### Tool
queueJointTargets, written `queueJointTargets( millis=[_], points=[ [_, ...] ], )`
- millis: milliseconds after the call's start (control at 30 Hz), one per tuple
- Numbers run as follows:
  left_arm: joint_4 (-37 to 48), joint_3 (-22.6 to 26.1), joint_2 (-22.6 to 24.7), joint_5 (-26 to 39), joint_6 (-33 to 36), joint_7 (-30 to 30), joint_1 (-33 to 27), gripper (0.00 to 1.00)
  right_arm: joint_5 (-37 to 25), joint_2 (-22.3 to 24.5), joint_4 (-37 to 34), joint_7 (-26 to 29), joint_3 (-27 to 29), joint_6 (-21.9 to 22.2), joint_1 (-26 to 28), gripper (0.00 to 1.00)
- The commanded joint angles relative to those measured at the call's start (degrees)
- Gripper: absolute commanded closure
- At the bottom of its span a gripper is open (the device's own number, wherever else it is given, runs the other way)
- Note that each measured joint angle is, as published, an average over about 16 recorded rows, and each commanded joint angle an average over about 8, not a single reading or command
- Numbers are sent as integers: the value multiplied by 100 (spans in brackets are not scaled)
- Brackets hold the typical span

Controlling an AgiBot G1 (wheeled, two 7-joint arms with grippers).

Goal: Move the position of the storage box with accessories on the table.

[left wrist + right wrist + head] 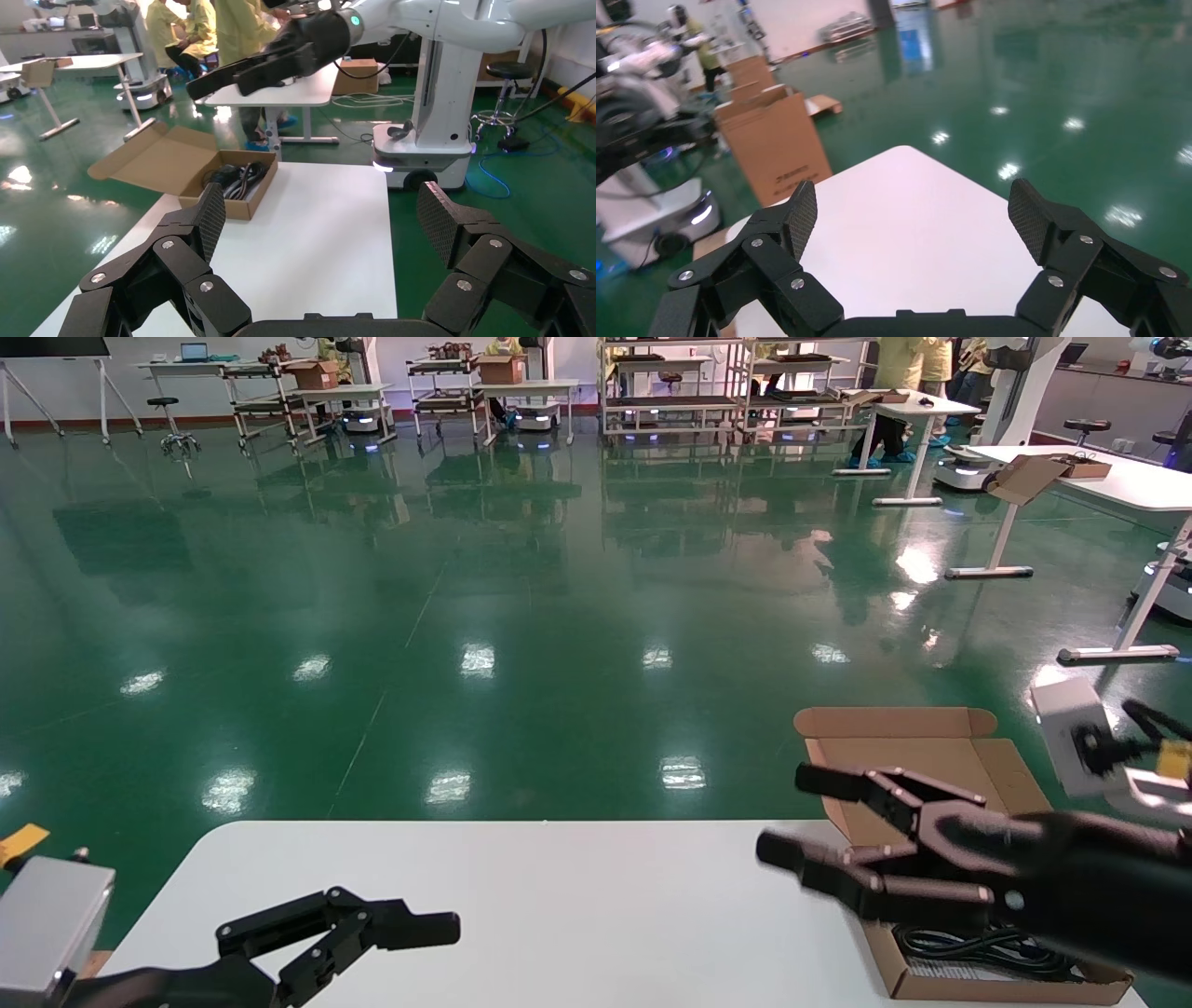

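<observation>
I hold the right gripper (778, 817) above the storage box (941, 784), with its jaws spread wide and gripping nothing. The box lies under and behind these jaws, at the right far corner of the surface (559, 905), lid flap open, and a coiled black cable (987, 947) is inside. The mouse and paper I cannot make out. To do this step well, I would bring the jaws down over one cardboard wall, close firmly, and slide the box slowly so nothing falls out. The left gripper (438, 933) is held high near the other edge, jaws also open and empty. The surface is white and smooth; around it a shiny green floor (466, 579), far tables and people in yellow (239, 31).
</observation>
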Motion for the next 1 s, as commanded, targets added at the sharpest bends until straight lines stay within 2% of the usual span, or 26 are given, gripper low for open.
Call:
queueJointTargets(
  millis=[33, 667, 1000],
  points=[
    [0, 0, 0, 0, 0, 0, 0, 0, -1, 37, 230, -72, 146, -81, -152, 0],
    [1, 0, 0, -1, -1, 0, 0, 0, -4, 369, 2287, -712, 1445, -808, -1512, 0],
    [2, -1, -1, -2, -1, 0, 1, 0, -4, 399, 2428, -744, 1545, -865, -1613, 0]
  ],
)
